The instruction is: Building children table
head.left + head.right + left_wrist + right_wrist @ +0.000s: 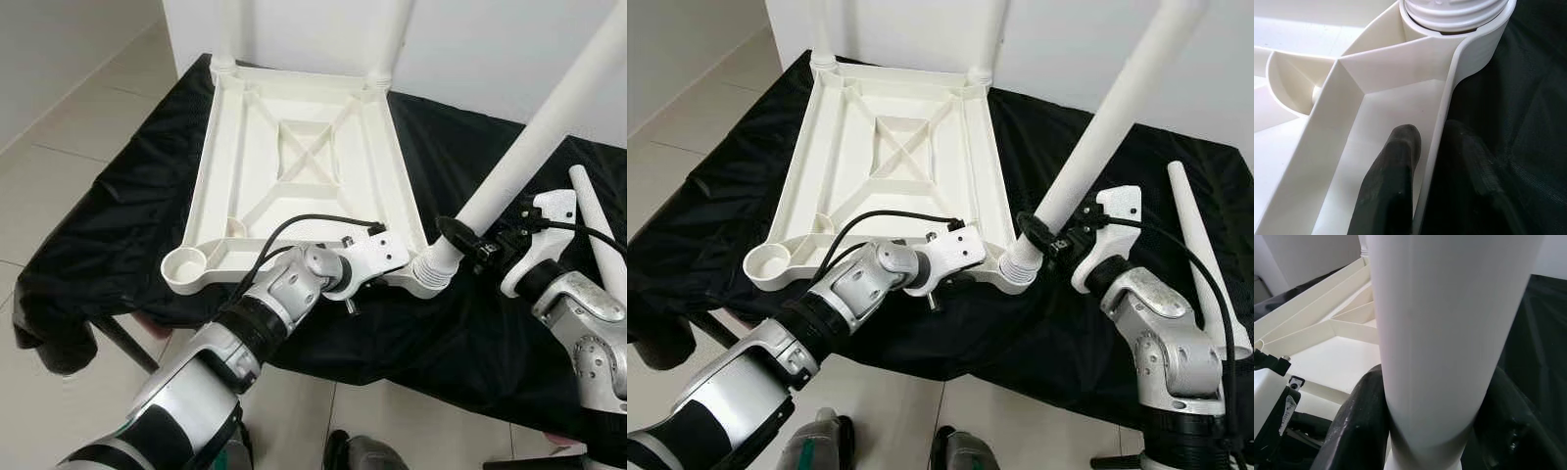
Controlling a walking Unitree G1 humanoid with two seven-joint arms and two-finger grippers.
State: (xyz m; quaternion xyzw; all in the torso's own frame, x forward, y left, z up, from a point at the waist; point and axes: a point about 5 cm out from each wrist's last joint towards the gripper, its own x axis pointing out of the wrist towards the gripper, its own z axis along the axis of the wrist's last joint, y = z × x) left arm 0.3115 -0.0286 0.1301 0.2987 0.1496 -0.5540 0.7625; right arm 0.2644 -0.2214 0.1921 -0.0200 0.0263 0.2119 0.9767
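Tabletop (294,147), white plastic and turned upside down, lies on the bench (118,196) on top of a black cloth, its ribbed underside with a crossed brace facing up. From the left eye view I see two legs already standing in the far corner sockets, the near left socket (183,266) open and empty, and a third leg (534,137) with its foot end in the near right socket (428,277). Its long axis leans up and away to the right, so I judge it is not seated straight yet. From the right eye view, my right gripper (1043,235) holds this leg low, just above the socket, and my left gripper (970,257) is at the near edge of the tabletop, beside the same corner; a fourth leg (1205,264), a smooth tapered tube, lies loose on the cloth to the right. In the left wrist view the jaws pinch the thin rim wall of the tabletop, one black finger (1391,181) inside and the other outside on the cloth, and the ridged leg end sits in the round socket ahead. In the right wrist view the jaws are pressed on both sides of the smooth white leg, which rises straight between them. The coming move, I think, depends on bringing this axis upright over the socket.
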